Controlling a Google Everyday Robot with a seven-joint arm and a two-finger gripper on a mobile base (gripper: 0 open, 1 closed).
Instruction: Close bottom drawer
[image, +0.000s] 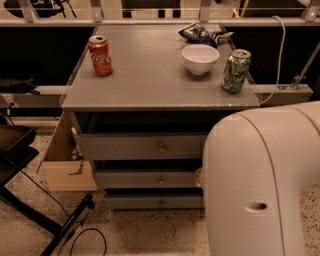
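White arm housing (265, 185) hid the drawers' right ends.
It covered the right ends of the bottom drawer (150, 202), the middle drawer (145, 178) and the top drawer (140, 146), and was itself cut off by the right and lower edges. The gripper was barely in sight.

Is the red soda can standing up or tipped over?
Standing up: the red can rests on its base, lid upward. The gripper is barely in view.

Counter (150, 75) matt grey, smooth; bottom drawer (135, 202) same matt grey, small metal knob (161, 203); red can (100, 55), green can (236, 70) glossy metal; bowl (200, 59) glossy white; arm shell (260, 180) smooth white plastic; floor (150, 235) speckled; pincer mostly out of sight
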